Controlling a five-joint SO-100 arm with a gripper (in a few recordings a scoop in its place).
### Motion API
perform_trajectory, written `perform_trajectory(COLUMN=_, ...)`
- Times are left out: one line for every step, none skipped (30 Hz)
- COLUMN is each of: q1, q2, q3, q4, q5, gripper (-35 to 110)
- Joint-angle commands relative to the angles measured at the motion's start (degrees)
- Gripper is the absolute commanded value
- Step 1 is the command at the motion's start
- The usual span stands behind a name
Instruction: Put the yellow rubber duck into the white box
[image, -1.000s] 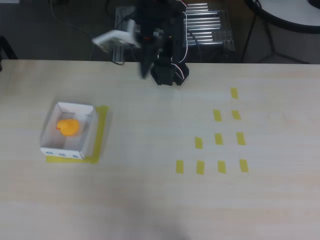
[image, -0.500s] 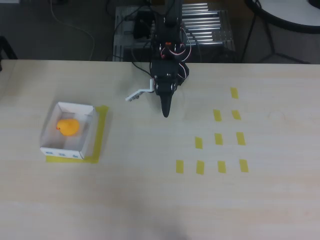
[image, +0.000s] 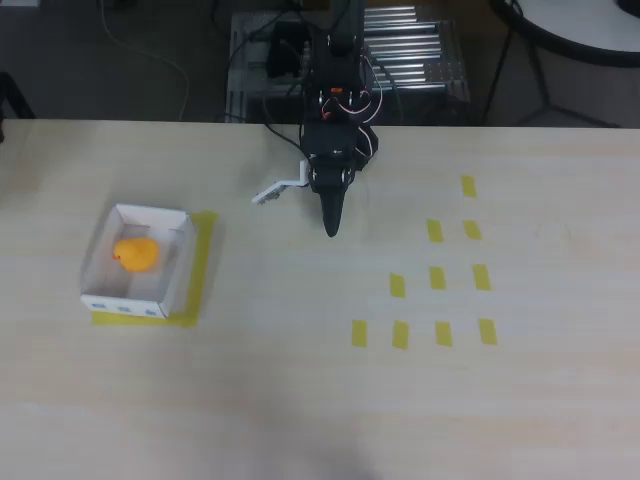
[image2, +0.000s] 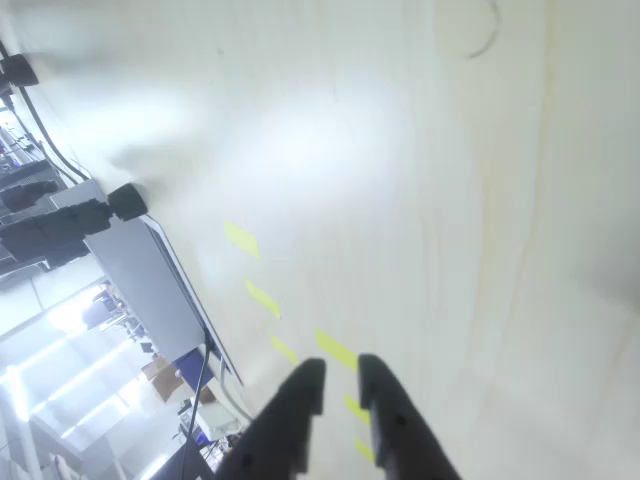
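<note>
The yellow rubber duck (image: 136, 253) lies inside the white box (image: 179, 262) at the left of the table in the overhead view. My gripper (image: 331, 226) is far to the right of the box, near the table's back edge, pointing down at bare wood. In the wrist view the two dark fingers (image2: 300, 400) stand close together with a narrow slit between them and nothing held; the gripper (image2: 340, 385) is shut.
The box sits on a yellow tape square (image: 204, 262). Several small yellow tape rectangles (image: 437, 278) mark the right half of the table. A metal rack (image: 410, 55) and cables lie behind the arm's base.
One second ago the arm was folded up at the back edge; it swung down and forward over the table, and it has held still for the last half second. Duck and box unchanged.
</note>
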Motion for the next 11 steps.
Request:
perform_trajectory(q1=-0.44, q2=2.90, q3=0.88, q4=-0.70, q5=0.88, gripper=1)
perform_trajectory(q1=-0.44, q2=2.90, q3=0.88, q4=-0.70, q5=0.88, gripper=1)
perform_trajectory(q1=-0.44, q2=2.90, q3=0.88, q4=-0.70, q5=0.88, gripper=1)
perform_trajectory(q1=-0.44, q2=2.90, q3=0.88, q4=-0.70, q5=0.88, gripper=1)
perform_trajectory(q1=-0.44, q2=2.90, q3=0.88, q4=-0.70, q5=0.88, gripper=1)
perform_trajectory(q1=-0.44, q2=2.90, q3=0.88, q4=-0.70, q5=0.88, gripper=1)
perform_trajectory(q1=-0.44, q2=2.90, q3=0.88, q4=-0.70, q5=0.88, gripper=1)
perform_trajectory(q1=-0.44, q2=2.90, q3=0.88, q4=-0.70, q5=0.88, gripper=1)
perform_trajectory(q1=-0.44, q2=2.90, q3=0.88, q4=-0.70, q5=0.88, gripper=1)
perform_trajectory(q1=-0.44, q2=2.90, q3=0.88, q4=-0.70, q5=0.88, gripper=1)
perform_trajectory(q1=-0.44, q2=2.90, q3=0.88, q4=-0.70, q5=0.88, gripper=0)
